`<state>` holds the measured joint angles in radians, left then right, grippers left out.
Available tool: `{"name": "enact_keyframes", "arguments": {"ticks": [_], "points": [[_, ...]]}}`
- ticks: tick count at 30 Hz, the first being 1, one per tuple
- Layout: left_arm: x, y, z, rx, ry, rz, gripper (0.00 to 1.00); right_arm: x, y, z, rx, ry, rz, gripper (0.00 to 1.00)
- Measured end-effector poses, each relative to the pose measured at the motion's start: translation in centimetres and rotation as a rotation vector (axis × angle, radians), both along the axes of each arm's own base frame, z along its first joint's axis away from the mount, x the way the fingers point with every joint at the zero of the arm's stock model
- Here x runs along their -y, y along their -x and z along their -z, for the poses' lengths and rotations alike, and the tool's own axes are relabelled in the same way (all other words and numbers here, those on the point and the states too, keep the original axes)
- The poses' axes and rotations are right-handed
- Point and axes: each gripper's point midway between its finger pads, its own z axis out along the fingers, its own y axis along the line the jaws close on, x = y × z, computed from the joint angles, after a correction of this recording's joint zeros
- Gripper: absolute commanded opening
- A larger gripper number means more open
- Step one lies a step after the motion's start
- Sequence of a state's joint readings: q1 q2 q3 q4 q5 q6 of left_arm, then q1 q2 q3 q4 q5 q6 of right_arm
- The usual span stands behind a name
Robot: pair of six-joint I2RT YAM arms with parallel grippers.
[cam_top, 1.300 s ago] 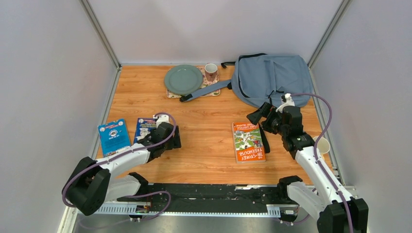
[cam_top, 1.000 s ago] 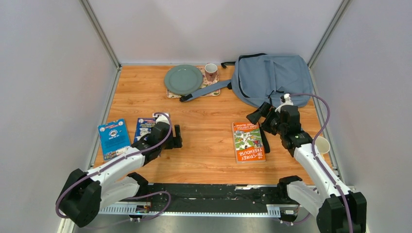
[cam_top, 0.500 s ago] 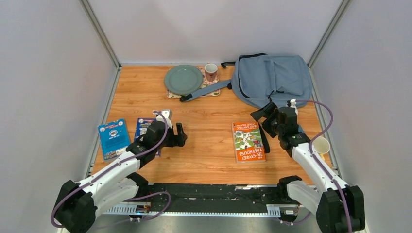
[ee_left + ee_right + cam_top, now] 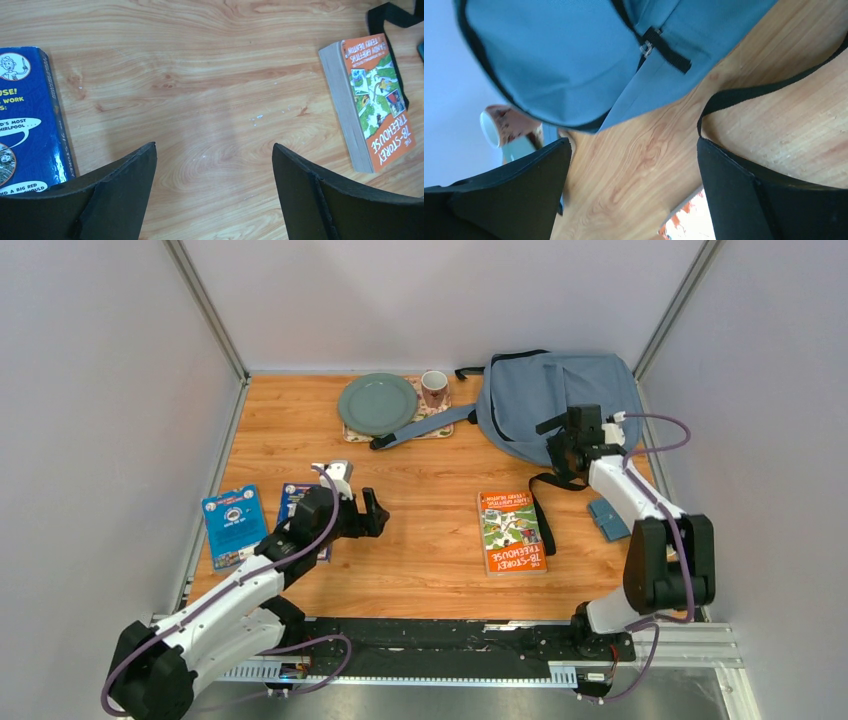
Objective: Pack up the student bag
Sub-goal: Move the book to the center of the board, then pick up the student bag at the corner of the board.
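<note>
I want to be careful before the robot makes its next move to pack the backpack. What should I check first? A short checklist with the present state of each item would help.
1. The left jaws are open and empty: ok.
2. The right jaws are open and empty, close to the backpack: ok.
3. Main zip of the backpack open for packing: cannot tell.
4. The orange book lies flat on the table, nothing on top: ok.
5. The black strap is away from the orange book: not ok, it runs right beside it.

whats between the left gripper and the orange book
Only bare wooden table between the left gripper and the orange book; the left wrist view shows it, the top view too.
</note>
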<state>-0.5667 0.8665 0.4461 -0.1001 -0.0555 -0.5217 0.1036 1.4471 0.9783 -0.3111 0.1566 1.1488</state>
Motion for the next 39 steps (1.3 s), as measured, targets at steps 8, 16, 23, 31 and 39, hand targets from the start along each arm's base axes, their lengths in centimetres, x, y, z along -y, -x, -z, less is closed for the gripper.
{"name": "enact_keyframes", "arguments": {"ticks": [8, 16, 23, 31, 39], "points": [[-0.6, 0.5, -0.8, 0.048, 0.022, -0.012, 0.97, 0.9, -2.9, 4.8, -0.188, -0.030, 0.070, 0.99], [-1.4, 0.7, -0.1, 0.042, 0.000, -0.039, 0.98, 1.4, -5.2, 6.6, -0.246, -0.027, 0.092, 0.94], [-1.7, 0.8, 0.2, 0.033, -0.015, -0.047, 0.99, 1.8, -5.4, 8.6, -0.296, -0.018, 0.087, 0.74], [-1.8, 0.8, 0.4, 0.029, -0.020, -0.049, 0.99, 2.0, -6.0, 8.9, -0.281, -0.002, 0.016, 0.00], [-1.9, 0.9, 0.7, 0.025, -0.025, -0.052, 0.99, 2.0, -6.4, 8.1, -0.247, 0.027, -0.089, 0.00]]}}
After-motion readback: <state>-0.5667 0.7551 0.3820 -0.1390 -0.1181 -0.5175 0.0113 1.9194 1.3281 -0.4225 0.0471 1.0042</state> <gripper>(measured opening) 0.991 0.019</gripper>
